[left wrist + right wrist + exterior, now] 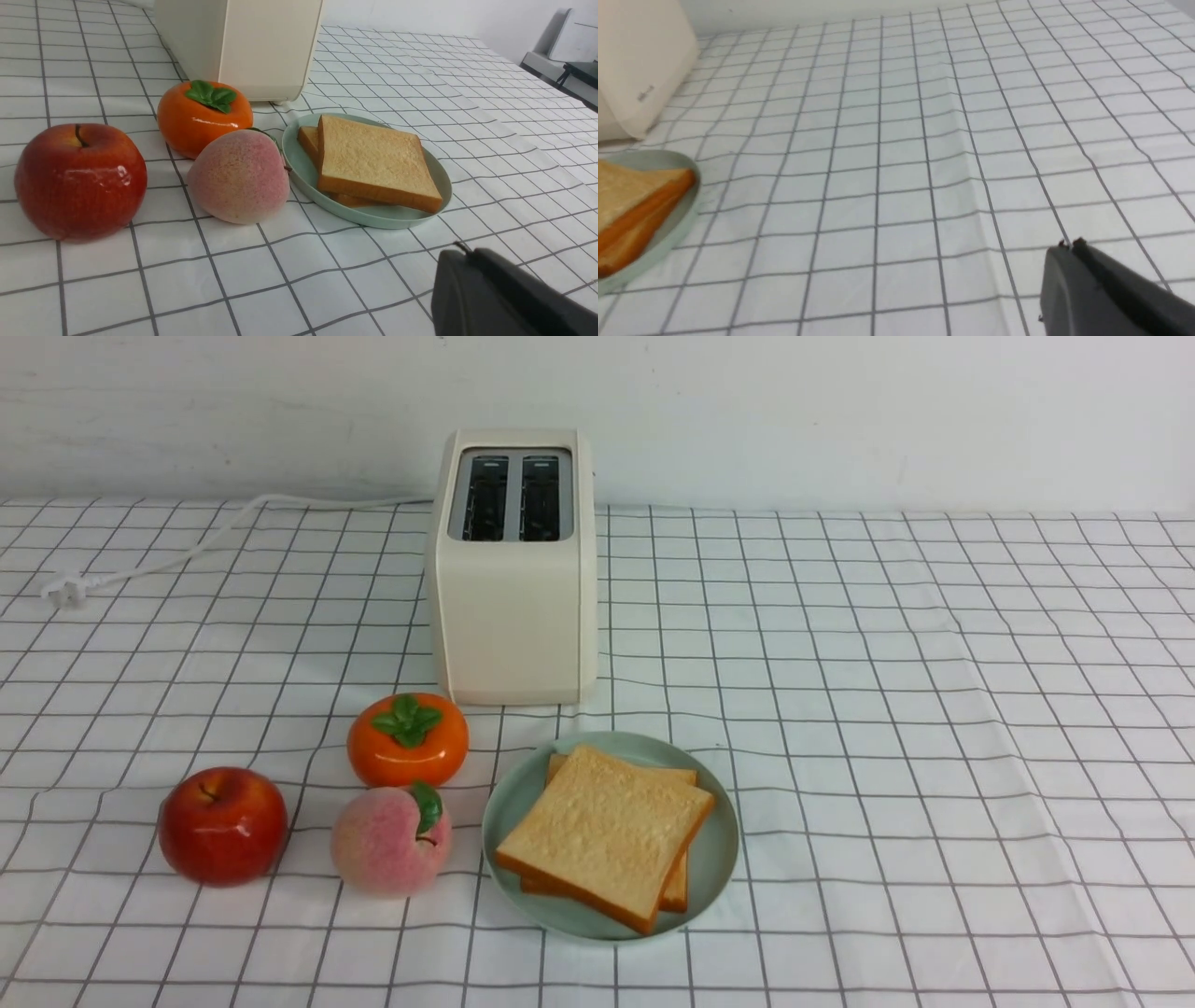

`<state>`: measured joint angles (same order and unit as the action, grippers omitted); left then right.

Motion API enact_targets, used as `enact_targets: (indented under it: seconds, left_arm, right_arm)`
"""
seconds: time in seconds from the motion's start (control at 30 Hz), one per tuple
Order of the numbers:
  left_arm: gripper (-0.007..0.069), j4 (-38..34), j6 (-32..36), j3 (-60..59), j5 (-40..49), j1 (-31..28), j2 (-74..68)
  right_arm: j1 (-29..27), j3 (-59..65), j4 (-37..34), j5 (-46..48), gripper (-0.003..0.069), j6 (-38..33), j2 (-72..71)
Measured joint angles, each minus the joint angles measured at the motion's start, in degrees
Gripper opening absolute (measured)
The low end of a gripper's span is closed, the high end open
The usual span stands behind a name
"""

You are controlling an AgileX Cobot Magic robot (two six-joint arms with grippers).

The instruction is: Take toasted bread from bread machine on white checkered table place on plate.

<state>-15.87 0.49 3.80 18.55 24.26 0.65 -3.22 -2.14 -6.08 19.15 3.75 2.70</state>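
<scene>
Two slices of toasted bread lie stacked on the mint-green plate, in front of the cream bread machine whose two dark slots look empty. The same toasted bread and plate show in the left wrist view, beyond my left gripper, which is shut with nothing in it. In the right wrist view my right gripper is shut and empty over the white checkered table, well away from the plate and toasted bread. Neither arm shows in the front view.
A red apple, a pink peach and an orange persimmon sit left of the plate. The toaster's white cord and plug trail to the back left. A white wall stands behind the table.
</scene>
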Motion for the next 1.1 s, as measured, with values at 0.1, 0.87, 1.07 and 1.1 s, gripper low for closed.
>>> enact_targets:
  seconds: [0.1,0.87,1.07,1.1]
  left_arm:
    - [-0.0013,0.00,0.00,0.00,0.19,0.00,0.00]
    - [0.0000,0.06,-0.04,0.00,0.76,0.00,0.00]
    - [0.0004,0.06,-0.04,-0.23,0.51,0.00,0.00]
    - [0.0004,0.13,-0.04,-0.35,0.37,-0.06,0.00]
  right_arm:
    - [-0.65,3.20,1.54,2.25,-0.0021,-0.14,-2.70]
    - [-0.71,3.14,3.28,3.03,-0.0011,-0.19,-3.26]
    - [-0.71,3.14,3.28,3.03,-0.0008,-0.19,-3.26]
    - [-0.71,3.14,3.28,3.03,-0.0006,-0.19,-3.26]
